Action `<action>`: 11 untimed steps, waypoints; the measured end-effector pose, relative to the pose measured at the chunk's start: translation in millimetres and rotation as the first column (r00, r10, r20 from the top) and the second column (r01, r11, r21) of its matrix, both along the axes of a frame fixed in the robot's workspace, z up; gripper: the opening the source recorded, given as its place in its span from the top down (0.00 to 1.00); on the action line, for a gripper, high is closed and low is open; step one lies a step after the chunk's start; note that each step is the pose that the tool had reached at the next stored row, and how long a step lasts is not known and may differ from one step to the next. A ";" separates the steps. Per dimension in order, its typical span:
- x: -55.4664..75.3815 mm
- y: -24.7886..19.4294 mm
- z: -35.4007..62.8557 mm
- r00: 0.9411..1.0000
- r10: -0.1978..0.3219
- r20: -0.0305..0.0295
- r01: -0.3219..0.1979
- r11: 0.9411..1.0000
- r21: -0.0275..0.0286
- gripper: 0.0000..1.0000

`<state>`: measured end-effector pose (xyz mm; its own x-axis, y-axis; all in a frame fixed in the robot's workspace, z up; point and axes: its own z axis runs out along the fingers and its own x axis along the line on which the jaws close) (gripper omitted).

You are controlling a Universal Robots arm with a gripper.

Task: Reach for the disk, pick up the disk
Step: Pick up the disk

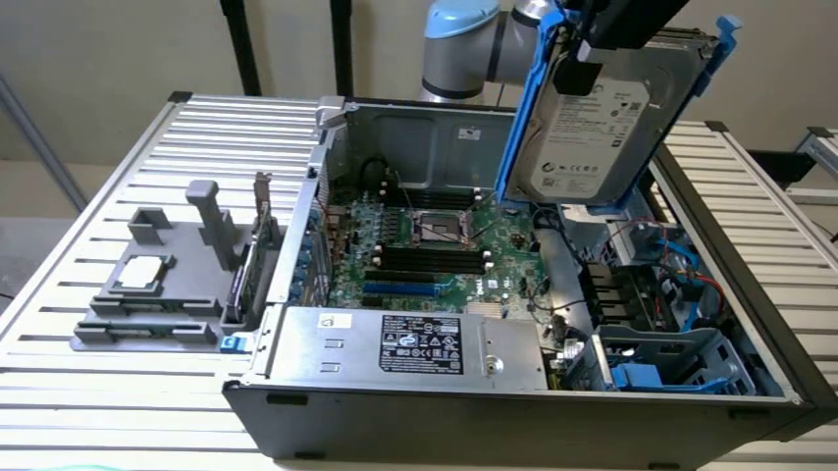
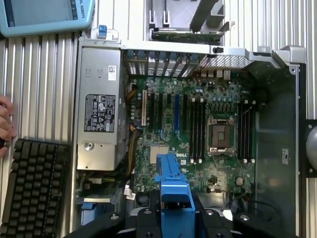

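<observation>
Blue plastic frames the disk (image 1: 596,123), which hangs upright in the air above the open computer case (image 1: 392,417), its white printed label facing the exterior camera. My gripper (image 1: 626,25) clamps it from above at its top edge, so the drive is lifted clear of the chassis and touches nothing below. In the wrist view the blue carrier (image 2: 173,186) runs straight out between my dark fingers (image 2: 143,220), edge-on, with the green motherboard (image 2: 198,124) spread out beneath it.

Under the raised drive lie the empty processor socket (image 1: 439,229) and the black memory slots (image 1: 426,263). Along the case's near side in the exterior view sits the big silver power supply (image 1: 406,348) with its black-and-white label. At the exterior view's right, low in the case, a blue drive cage (image 1: 668,363) stands among blue cables.

On the slatted metal table (image 1: 105,196), at the exterior view's left, a grey fixture (image 1: 151,294) holds a small square silver chip (image 1: 141,272).

In the wrist view a black keyboard (image 2: 32,191) rests on the table, with a person's hand (image 2: 6,124) at its edge, and a teach pendant (image 2: 44,15) lies beyond.
</observation>
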<state>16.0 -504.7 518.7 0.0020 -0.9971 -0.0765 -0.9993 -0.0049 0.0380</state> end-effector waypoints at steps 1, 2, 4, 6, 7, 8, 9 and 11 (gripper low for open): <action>3.6 -2.3 0.0 1.000 0.000 0.000 0.000 1.000 0.000 0.67; 7.6 -4.5 0.0 1.000 0.000 0.000 0.000 1.000 0.000 0.67; 15.6 -8.7 0.1 1.000 0.000 0.000 0.000 1.000 0.000 0.67; 23.7 -13.0 0.1 1.000 0.000 -0.001 0.000 1.000 0.000 0.67; 27.7 -15.1 0.1 1.000 0.000 -0.001 0.000 1.000 0.000 0.67; 32.2 -17.4 0.2 1.000 0.000 -0.001 0.000 1.000 0.000 0.67; 36.2 -19.5 0.3 1.000 0.000 -0.001 0.000 1.000 0.000 0.67; 43.9 -23.8 0.6 1.000 0.000 -0.002 0.000 1.000 0.000 0.67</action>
<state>59.9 -528.5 519.4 0.0018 -0.9971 -0.0765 -0.9992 -0.0049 0.0401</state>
